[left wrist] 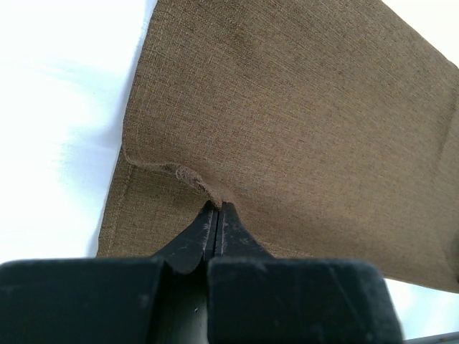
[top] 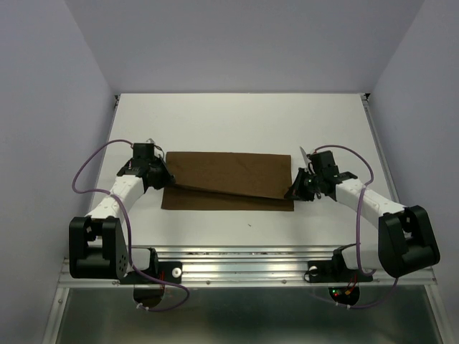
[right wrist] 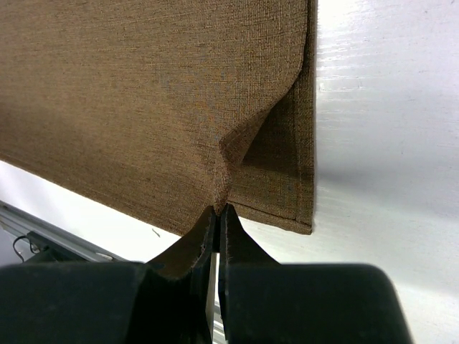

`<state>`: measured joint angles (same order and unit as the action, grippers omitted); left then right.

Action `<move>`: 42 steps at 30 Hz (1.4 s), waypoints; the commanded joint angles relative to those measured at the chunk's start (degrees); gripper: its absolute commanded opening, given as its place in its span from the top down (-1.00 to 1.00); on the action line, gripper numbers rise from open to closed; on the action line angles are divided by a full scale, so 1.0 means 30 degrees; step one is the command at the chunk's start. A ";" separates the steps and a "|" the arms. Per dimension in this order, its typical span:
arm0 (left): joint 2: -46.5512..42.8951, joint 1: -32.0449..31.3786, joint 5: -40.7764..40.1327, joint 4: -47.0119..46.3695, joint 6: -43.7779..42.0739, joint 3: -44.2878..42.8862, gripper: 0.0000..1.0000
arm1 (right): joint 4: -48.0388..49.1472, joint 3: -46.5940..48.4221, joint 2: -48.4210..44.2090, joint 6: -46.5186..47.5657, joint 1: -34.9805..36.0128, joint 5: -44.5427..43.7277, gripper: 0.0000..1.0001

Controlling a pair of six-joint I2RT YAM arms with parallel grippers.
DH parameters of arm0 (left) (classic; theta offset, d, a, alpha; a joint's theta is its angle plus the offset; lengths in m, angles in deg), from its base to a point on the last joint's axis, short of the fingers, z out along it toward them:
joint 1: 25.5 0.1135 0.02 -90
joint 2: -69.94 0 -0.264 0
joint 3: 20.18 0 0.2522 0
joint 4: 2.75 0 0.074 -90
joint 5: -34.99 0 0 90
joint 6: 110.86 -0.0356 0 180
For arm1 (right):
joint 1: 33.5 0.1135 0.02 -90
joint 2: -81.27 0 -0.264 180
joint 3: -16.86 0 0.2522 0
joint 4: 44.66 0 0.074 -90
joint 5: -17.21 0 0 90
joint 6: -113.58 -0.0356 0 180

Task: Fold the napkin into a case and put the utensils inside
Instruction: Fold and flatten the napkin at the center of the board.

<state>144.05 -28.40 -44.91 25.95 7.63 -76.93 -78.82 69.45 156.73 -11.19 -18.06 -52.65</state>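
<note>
The dark brown napkin (top: 229,179) lies across the middle of the white table, with its upper layer lifted over a lower layer whose front strip shows along the near edge. My left gripper (top: 159,174) is at the cloth's left end. In the left wrist view it (left wrist: 217,208) is shut on a pinched fold of the napkin (left wrist: 301,129). At the right end, my right gripper (top: 295,189) is shut too, and its wrist view shows it (right wrist: 222,209) pinching the napkin's (right wrist: 129,93) upper layer near the corner. A thin silver tip (top: 304,153) pokes out behind the right wrist, and I cannot tell whether it belongs to the utensils.
White table (top: 237,122) with grey walls on three sides. A metal rail (top: 244,261) runs along the near edge between the arm bases. Purple cables loop off both arms.
</note>
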 commanded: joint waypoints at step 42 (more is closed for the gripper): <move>-0.2670 -0.0030 0.0235 -0.0293 0.0816 0.1114 1.00 | 0.0737 0.0007 -0.2185 -0.0952 0.0097 -0.2876 0.99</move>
<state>137.99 -28.40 -43.18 24.75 10.06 -73.98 -77.73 69.45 150.76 -13.94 -18.04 -59.47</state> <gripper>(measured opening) 0.033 0.036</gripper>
